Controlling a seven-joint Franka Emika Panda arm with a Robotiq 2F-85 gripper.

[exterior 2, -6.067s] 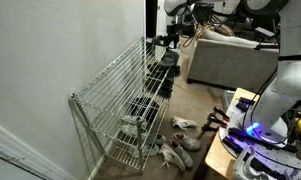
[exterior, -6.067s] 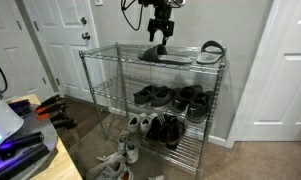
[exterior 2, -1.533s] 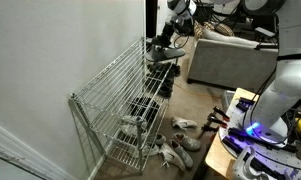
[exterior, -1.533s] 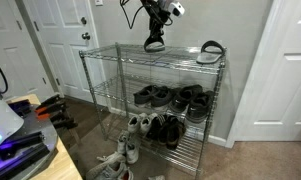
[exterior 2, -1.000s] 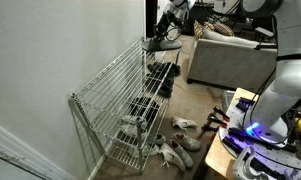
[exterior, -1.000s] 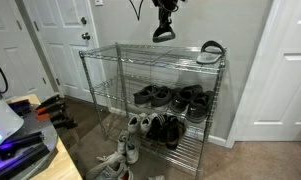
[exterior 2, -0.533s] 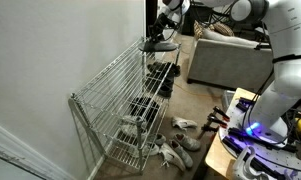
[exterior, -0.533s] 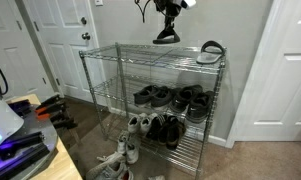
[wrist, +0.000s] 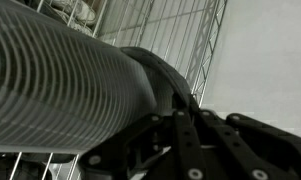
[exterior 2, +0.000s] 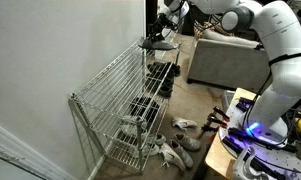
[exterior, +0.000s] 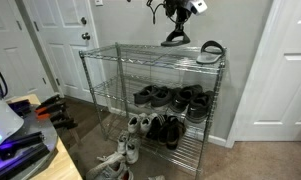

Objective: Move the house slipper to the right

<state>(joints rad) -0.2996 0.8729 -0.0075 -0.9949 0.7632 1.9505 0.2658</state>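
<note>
While the house slipper (exterior: 175,40) hung just above the rack's top shelf (exterior: 120,53), right of its middle | gripper (exterior: 176,27) sat directly over it, clamped on its upper | long axis ran roughly across the shelf's depth | paler-rimmed slipper (exterior: 211,50) occupied the right edge, near | judged: set-down spot was the gap between.

White glossy rounded arm (exterior 2: 280,50), black at my working end.
Darker bands mark its joints; I see a ribbed grey cable hose (wrist: 60,90) and the matte black gripper (exterior: 175,26).
</note>
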